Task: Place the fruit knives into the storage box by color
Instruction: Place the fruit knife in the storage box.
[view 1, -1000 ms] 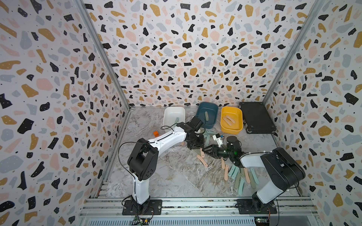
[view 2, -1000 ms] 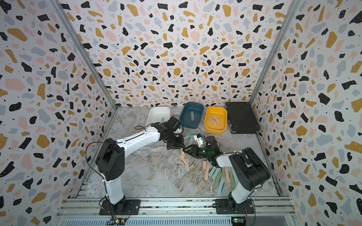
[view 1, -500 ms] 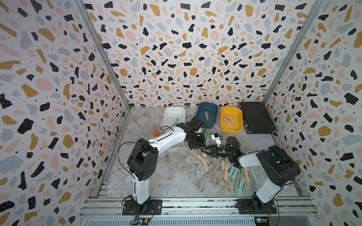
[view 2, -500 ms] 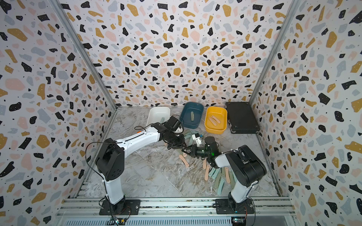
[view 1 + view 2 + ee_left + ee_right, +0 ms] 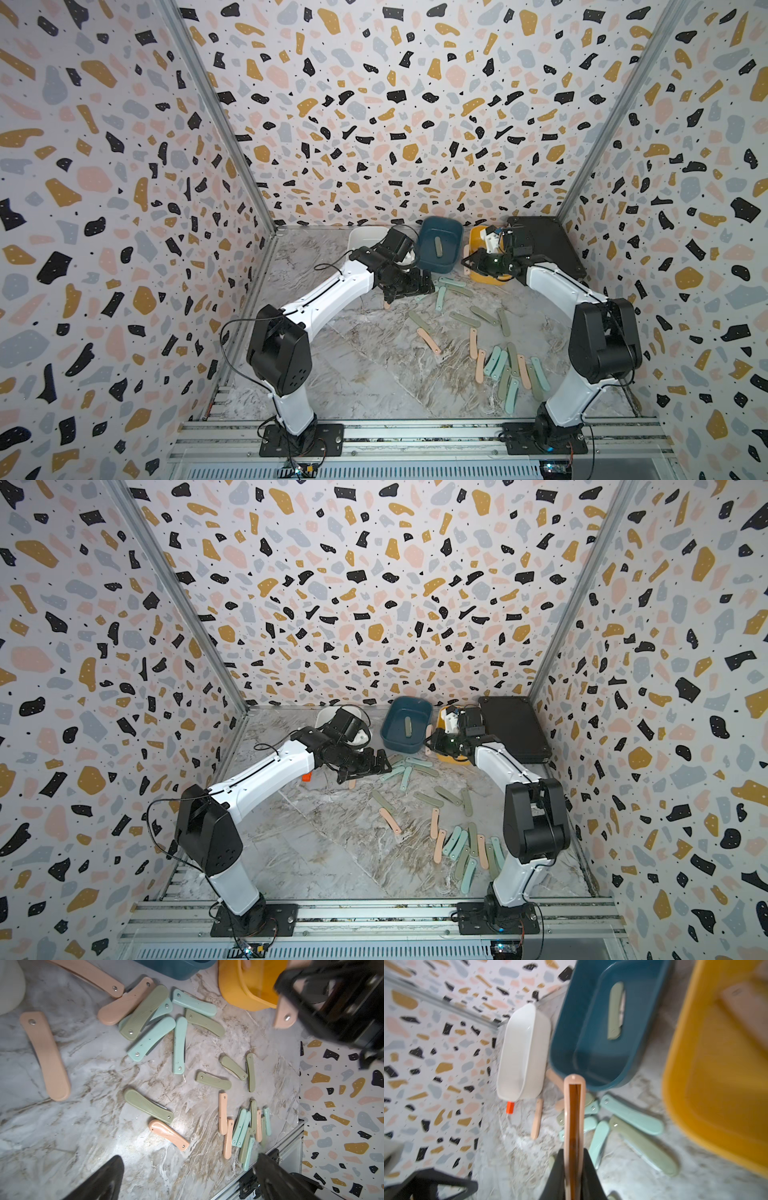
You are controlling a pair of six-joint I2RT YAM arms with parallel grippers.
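1. Tubs: 3 – white tub [image 5: 525, 1053], teal tub [image 5: 432, 264], yellow tub [image 5: 239, 991].
2. Pink knives [image 5: 45, 1055]: 8 outside tubs; any in the yellow tub too blurred to count.
3. Green knives [image 5: 148, 1106]: about 9 loose, 1 in teal tub.
4. Mint knives [image 5: 179, 1045]: 8 loose.
5. Orange block [image 5: 510, 1107]: 1.
6. Black case [image 5: 515, 729]: 1.

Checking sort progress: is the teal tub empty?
Not empty: one sage green knife lies inside the teal tub, clear in the right wrist view.

Marble tabletop [image 5: 353, 382] left bare at near left, centre and right strewn with fruit knives [image 5: 429, 341], back edge blocked by storage tubs [image 5: 451, 249] and black case [image 5: 552, 249].
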